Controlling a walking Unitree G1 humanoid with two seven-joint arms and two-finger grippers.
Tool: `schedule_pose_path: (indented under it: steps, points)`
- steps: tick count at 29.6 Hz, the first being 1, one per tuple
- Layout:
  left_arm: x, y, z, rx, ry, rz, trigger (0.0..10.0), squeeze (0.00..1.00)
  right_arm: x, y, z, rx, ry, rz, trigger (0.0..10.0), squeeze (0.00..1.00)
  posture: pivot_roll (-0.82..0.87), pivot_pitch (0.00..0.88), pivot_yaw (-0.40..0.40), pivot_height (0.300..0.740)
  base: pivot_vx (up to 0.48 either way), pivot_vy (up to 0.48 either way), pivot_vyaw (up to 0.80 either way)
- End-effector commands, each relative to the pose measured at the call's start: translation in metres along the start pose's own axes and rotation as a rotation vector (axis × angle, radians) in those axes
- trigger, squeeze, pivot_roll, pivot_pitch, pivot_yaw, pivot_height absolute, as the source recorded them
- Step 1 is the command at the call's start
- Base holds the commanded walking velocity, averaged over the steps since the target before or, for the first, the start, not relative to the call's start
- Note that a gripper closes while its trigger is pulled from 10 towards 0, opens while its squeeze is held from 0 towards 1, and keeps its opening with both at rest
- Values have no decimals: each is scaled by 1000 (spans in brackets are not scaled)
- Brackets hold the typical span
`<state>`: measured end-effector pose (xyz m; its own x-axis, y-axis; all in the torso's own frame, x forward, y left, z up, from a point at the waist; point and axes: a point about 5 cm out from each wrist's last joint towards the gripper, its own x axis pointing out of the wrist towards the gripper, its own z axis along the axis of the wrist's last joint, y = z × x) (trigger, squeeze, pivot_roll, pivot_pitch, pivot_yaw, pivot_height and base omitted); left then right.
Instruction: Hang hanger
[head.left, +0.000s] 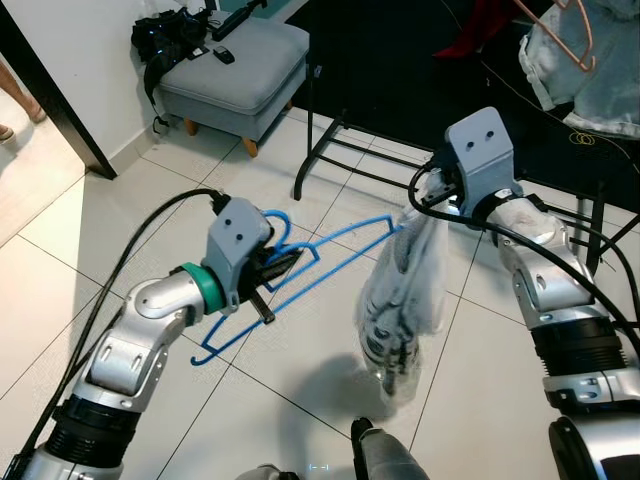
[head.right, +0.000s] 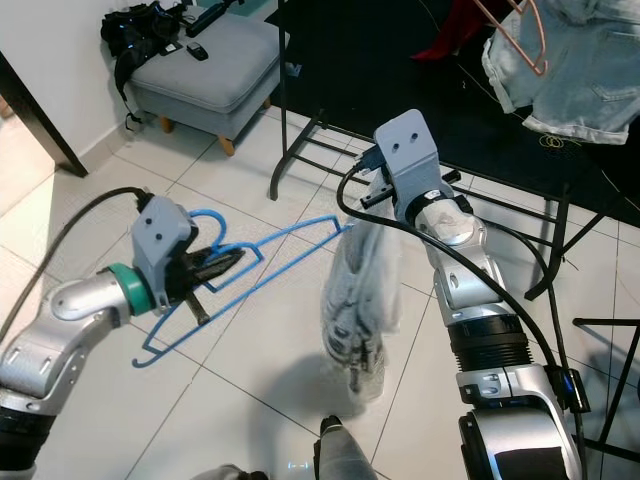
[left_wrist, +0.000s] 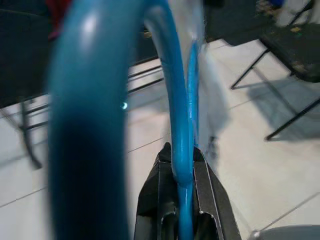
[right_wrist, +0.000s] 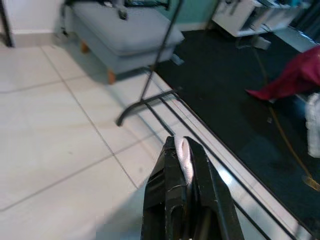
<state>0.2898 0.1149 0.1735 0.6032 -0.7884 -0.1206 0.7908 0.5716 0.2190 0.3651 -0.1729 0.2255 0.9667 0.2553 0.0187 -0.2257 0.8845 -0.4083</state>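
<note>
Left eye view: left gripper (head.left: 275, 268) clamped on blue hanger (head.left: 300, 272), thin glossy plastic rod with curved hook, held tilted above floor (head.left: 120, 250). Right gripper (head.left: 425, 205) pinched on top of garment (head.left: 400, 300), pale mottled fabric hanging limp in long bunch, beside hanger's far end. Floor: large glossy white tiles, dark grout. Black metal rack (head.left: 330, 140) on tiles beside dark rug (head.left: 400, 70); grey padded ottoman (head.left: 235, 70), wooden feet, by white wall.
</note>
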Motion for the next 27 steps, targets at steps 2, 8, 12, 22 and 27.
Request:
schedule_pose_path:
  steps: [2, 8, 12, 22, 27]
  points:
    - [9, -10, 2, 4, -11, -45, 10000, 0, 4, 12, 17, 11, -65, 71, 10000, 0, -101, 113, 84, 737, 0, 0, 0]
    - [28, -7, 0, 37, -10, 37, 10000, 0, 0, 44, 33, 42, -102, 211, 10000, 0, -102, 112, 83, 737, 0, 0, 0]
    - [32, 15, 0, 60, 13, 248, 10000, 0, -9, 56, 30, 77, -68, 228, 10000, 0, -113, 117, 78, 737, 0, 0, 0]
    - [2, 17, 6, 31, -3, 167, 10000, 0, -18, 13, -18, 90, 70, -59, 10000, 0, -106, 124, 95, 737, 0, 0, 0]
    - [-25, 7, 11, -47, -11, -9, 10000, 0, -8, -17, -17, 319, 1, -231, 10000, 0, -76, 118, 96, 737, 0, 0, 0]
